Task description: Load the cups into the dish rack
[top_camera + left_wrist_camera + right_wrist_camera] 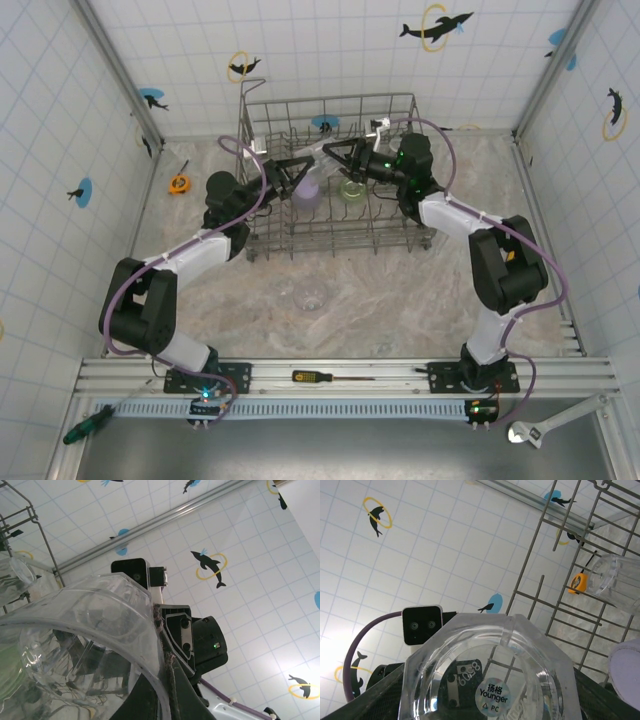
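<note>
A clear cup hangs above the dish rack, between my two grippers. My left gripper is shut on the cup's rim; the rim wall sits pinched between its fingers. My right gripper comes in from the other side, and its dark fingers lie against the two sides of the cup's base. A lavender cup and a pale green cup stand in the rack below. Another clear cup lies on the table in front of the rack.
An orange tape measure lies left of the rack. A further clear cup shows among the rack wires. On the near rail lie a screwdriver, a wrench and a green-handled tool. Tiled walls close three sides.
</note>
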You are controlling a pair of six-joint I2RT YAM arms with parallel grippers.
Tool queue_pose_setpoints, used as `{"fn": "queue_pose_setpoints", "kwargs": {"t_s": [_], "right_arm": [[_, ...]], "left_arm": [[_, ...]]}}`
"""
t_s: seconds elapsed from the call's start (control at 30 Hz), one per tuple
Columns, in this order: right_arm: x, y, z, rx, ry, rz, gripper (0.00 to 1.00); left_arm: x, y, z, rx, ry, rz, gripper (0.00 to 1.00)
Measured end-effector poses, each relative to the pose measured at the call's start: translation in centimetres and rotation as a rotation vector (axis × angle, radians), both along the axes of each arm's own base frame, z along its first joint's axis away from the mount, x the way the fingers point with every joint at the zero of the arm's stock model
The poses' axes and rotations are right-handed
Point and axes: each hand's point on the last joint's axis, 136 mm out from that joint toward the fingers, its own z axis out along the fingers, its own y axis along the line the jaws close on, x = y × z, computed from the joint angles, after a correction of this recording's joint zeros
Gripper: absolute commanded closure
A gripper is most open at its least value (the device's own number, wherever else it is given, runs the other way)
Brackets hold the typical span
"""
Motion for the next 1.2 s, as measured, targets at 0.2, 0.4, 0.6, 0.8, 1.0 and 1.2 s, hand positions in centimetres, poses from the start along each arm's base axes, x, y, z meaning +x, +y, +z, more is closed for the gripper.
{"fn": "queue_pose_setpoints", "kwargs": {"t_s": [0.2,0.4,0.6,0.8,1.0,1.2], "right_arm": [[0.2,-0.2,-0.2,-0.011,-0.016,-0.008,0.54],[0.7,-0.7,-1.1,-0.070,-0.039,-0.048,0.55],[0.6,-1.6,-1.6,-0.174,-0.088,-0.095,0.55],[0.7,-1.9,-4.1,-0.272,-0.063,-0.107,0.59],[0.8,-0.9,-3.0,-0.396,-0.136,-0.118,0.59],[-0.6,1.8,-0.1,-0.514,-0.291,-0.095,0.59]], "left_arm": [[0.9,0.0,-0.8,0.046,0.016,0.033,0.42],[3.5,-0.1,1.8,0.122,-0.007,0.117,0.17],[5.6,0.8,1.8,0.224,0.010,0.235,0.09],[6.3,2.0,0.8,0.318,0.028,0.316,0.04],[7.2,6.0,1.8,0.457,0.011,0.495,0.03],[7.1,12.1,4.9,0.556,-0.033,0.712,0.03]]}}
